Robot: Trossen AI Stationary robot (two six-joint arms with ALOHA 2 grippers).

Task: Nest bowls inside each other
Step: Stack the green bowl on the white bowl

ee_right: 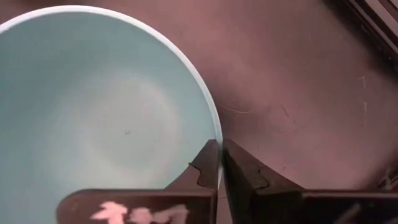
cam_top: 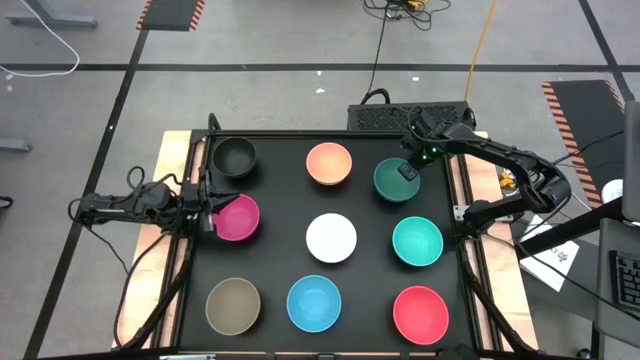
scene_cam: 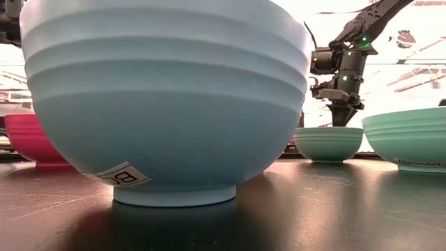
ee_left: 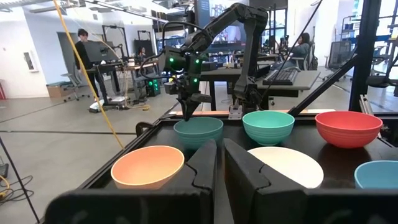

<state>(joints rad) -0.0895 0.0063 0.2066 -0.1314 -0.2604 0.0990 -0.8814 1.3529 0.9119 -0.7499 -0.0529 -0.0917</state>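
Observation:
Several bowls stand apart on their bases on the black table top (cam_top: 280, 200). Among them are a black bowl (cam_top: 235, 156), a peach-orange bowl (cam_top: 329, 163), a white bowl (cam_top: 331, 238) and a dark green bowl (cam_top: 388, 183) at the far right. My right gripper (cam_top: 408, 170) is shut on the dark green bowl's rim. My left gripper (cam_top: 210, 205) waits shut and level at the table's left edge, beside the magenta bowl (cam_top: 238, 218), with nothing in it. My right gripper pinches the dark green bowl's rim (ee_right: 217, 138) on the bowl's far right side, one finger (ee_right: 207, 163) inside the bowl and one outside. The fingers come steeply from above, pointing down. The bowl stands upright with its base on the table (scene_cam: 329, 159).
A teal bowl (cam_top: 417, 241) stands just nearer than the dark green one, a red bowl (cam_top: 420, 313) at the near right. A light blue bowl (cam_top: 314, 302) and an olive-brown bowl (cam_top: 233, 305) sit along the near edge. A raised frame (cam_top: 462, 200) borders the table.

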